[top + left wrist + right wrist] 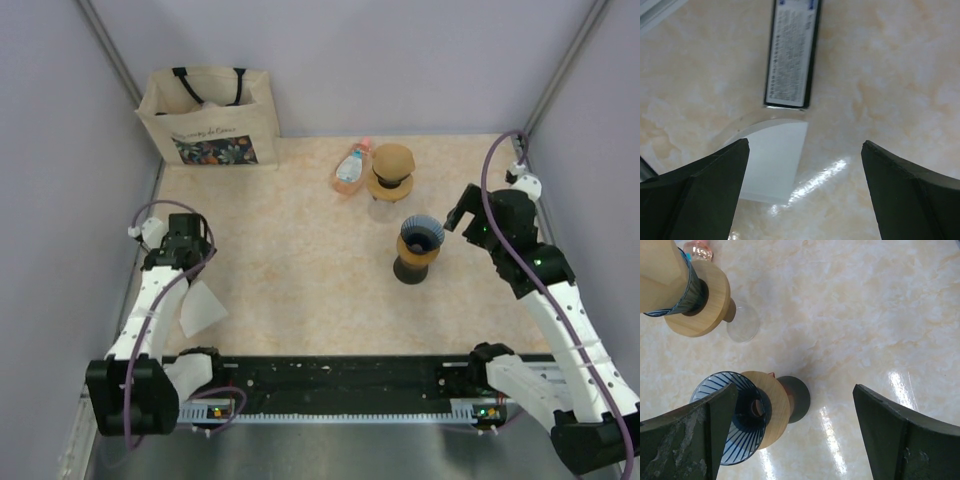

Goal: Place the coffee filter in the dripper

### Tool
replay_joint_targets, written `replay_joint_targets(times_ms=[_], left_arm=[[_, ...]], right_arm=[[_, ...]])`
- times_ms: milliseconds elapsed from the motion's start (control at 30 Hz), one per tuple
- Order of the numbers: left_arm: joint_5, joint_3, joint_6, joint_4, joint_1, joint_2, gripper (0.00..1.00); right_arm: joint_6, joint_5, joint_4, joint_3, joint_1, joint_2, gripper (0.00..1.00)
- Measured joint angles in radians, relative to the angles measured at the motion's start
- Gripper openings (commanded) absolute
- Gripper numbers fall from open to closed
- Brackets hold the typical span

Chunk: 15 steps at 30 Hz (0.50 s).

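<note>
The white paper coffee filter [200,306] lies flat on the table by the left arm. In the left wrist view the filter [772,160] sits below and left of centre. My left gripper [184,246] [805,190] is open and empty above the table, with its left finger over the filter's edge. The blue-striped glass dripper [421,236] stands on a wooden ring and dark base, right of centre. My right gripper [465,214] [795,430] is open and empty just right of the dripper [735,425].
A second dripper [390,170] [690,295] holding a brown filter stands behind on a clear glass. A pink bottle [350,168] lies beside it. A tote bag [210,118] stands at the back left. A black-edged printed pack [790,50] lies beyond the filter.
</note>
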Motion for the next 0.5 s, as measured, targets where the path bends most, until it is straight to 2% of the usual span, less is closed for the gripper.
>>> replay_joint_targets(times_ms=[100,333,500], left_arm=[[0.028,-0.073,-0.026,0.018,0.073,0.081,0.99],[0.108,-0.212,-0.057,0.109,0.085,0.187,0.99],[0.112,-0.224,-0.08,0.177,0.086,0.214,0.9]], right_arm=[[-0.009,-0.002,0.0,-0.003,0.0,0.004,0.99],[-0.027,-0.011,0.002,-0.013,0.0,0.006,0.99],[-0.036,-0.032,0.005,-0.013,0.0,0.006,0.99]])
